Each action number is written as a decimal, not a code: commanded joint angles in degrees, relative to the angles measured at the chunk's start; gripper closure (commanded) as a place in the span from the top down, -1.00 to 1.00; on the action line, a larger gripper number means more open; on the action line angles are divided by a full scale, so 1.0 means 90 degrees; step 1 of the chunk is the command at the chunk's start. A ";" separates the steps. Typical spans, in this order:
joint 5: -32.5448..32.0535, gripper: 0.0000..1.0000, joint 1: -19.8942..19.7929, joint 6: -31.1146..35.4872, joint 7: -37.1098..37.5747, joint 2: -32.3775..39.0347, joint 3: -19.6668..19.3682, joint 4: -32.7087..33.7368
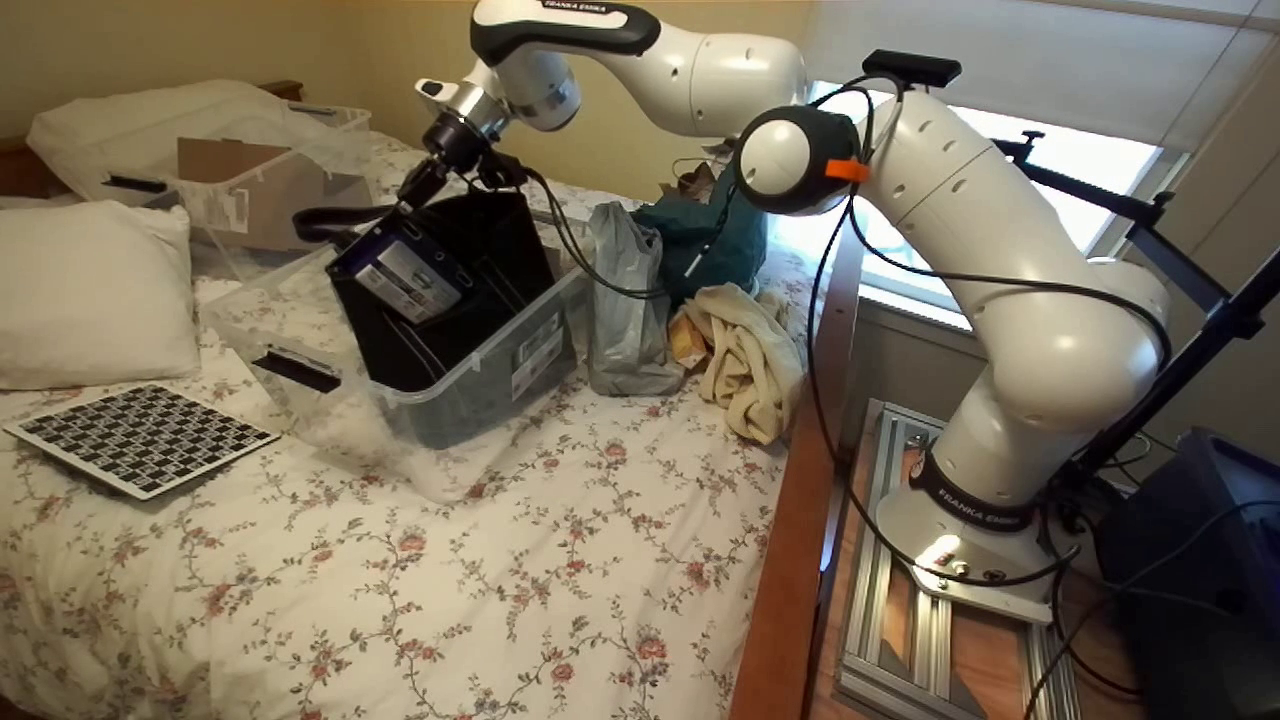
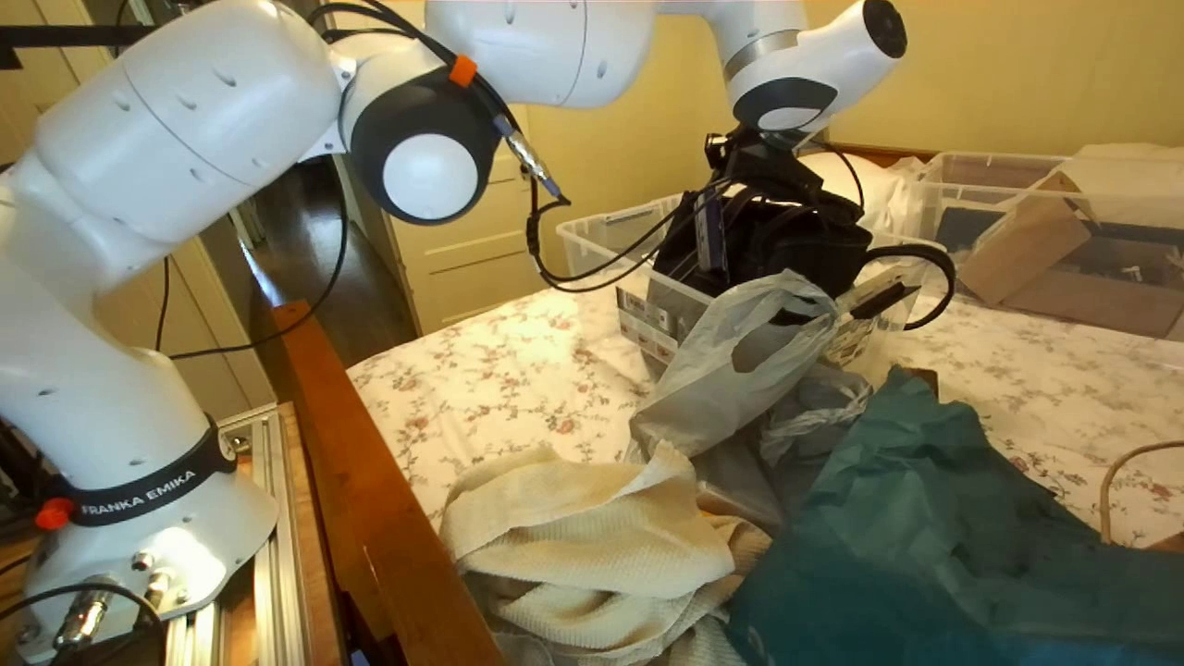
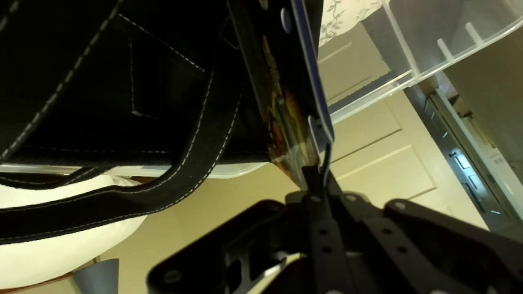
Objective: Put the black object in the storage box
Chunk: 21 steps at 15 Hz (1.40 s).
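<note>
The black object, a large soft bag with white-stitched loop handles, sits inside the storage box, its top rising above the rim. One handle loops out past the tub wall. My gripper is above the bag, angled downward. In the wrist view its fingertips are pinched together on the corner of a flat dark blue package with a printed label. This package hangs tilted at the bag's mouth in both exterior views. The bag's lower part is hidden by the tub wall and the package.
Beside the tub stands a grey plastic bag, near a cream cloth and a teal bag. A clear container with cardboard, a pillow and a checkered board lie around it. Loose cables hang from the arm.
</note>
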 commanded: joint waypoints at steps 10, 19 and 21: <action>-0.0017 -0.99 -0.0079 -0.0101 0.0311 0.0621 -0.0046 0.0547; 0.0222 -0.99 -0.0096 -0.0357 0.0338 0.0550 0.0340 0.0738; 0.0291 -0.99 -0.0178 -0.0426 0.0338 0.0556 0.0490 0.0784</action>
